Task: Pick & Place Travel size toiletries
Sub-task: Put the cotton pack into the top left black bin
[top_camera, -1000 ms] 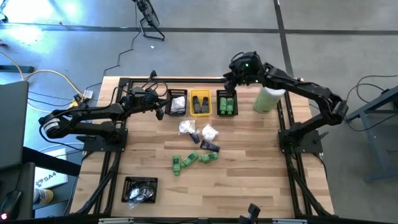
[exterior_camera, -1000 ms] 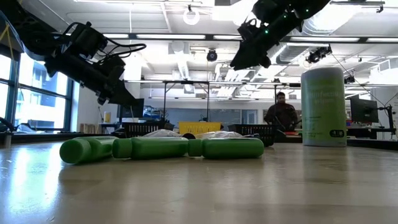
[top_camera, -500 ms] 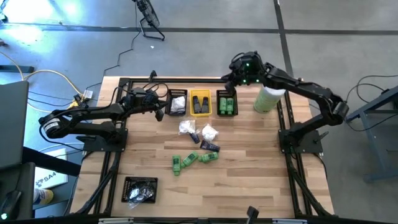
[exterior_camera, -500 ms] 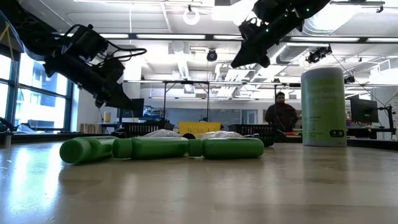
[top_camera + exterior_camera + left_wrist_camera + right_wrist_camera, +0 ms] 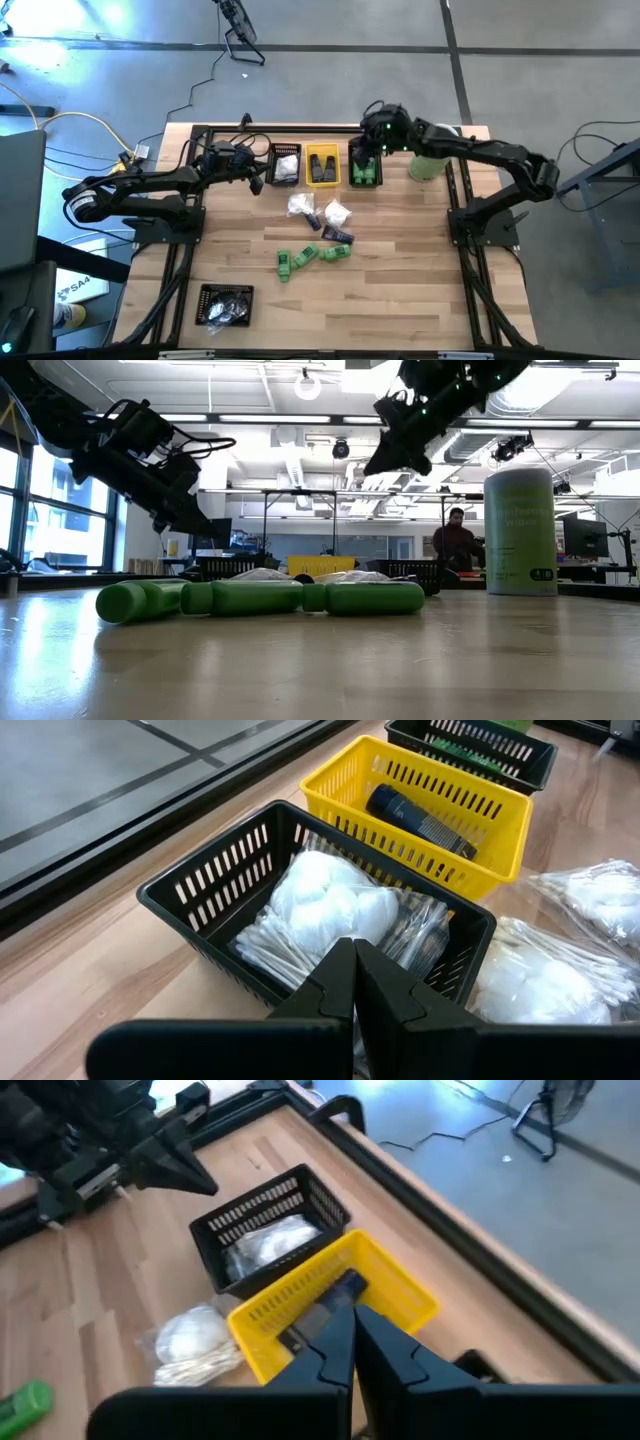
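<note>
Slatted plastic black bin (image 5: 215, 900) holding crinkly white packets (image 5: 340, 910) just ahead of empty, closed left gripper (image 5: 354, 960), right gripper (image 5: 352, 1325) closed, empty, above green-filled bin (image 5: 300, 1300)

From above, the contents of the black bin (image 5: 226, 304) near the front edge of the bench (image 5: 400, 260) are too small to make out. In the low view, the green bottles (image 5: 260, 598) hide most of the packets (image 5: 262, 573) behind them. The green-filled bin (image 5: 478, 740) is cut off by the left wrist picture's edge.
</note>
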You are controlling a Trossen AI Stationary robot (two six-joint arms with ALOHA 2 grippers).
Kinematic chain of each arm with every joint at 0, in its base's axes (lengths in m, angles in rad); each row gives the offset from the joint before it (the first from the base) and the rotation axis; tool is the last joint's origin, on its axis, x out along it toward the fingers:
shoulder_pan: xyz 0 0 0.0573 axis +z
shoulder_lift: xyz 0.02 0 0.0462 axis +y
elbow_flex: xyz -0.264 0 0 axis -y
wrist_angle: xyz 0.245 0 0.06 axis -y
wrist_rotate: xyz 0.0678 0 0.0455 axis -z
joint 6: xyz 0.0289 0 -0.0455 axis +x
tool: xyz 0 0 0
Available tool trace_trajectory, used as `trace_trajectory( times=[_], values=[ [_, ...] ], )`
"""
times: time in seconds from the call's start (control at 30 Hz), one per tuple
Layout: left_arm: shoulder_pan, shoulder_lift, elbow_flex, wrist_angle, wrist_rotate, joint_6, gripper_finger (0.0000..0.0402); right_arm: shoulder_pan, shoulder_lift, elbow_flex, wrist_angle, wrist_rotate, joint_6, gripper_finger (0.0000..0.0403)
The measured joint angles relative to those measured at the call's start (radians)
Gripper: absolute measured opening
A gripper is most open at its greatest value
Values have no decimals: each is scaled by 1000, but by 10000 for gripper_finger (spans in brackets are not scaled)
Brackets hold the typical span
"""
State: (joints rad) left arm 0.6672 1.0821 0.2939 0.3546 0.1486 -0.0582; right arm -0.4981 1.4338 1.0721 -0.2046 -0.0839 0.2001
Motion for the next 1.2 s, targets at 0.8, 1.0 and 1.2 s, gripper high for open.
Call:
trace_trajectory(
  times=[0.8,1.0,1.2],
  values=[
    [0,0,0,-29,0,0,0,124,-83,-203,262,145,92,2],
    [0,0,0,-29,0,0,0,117,-85,-286,326,104,131,2],
    [0,0,0,-33,0,0,0,99,-175,-367,363,101,137,2]
  ],
)
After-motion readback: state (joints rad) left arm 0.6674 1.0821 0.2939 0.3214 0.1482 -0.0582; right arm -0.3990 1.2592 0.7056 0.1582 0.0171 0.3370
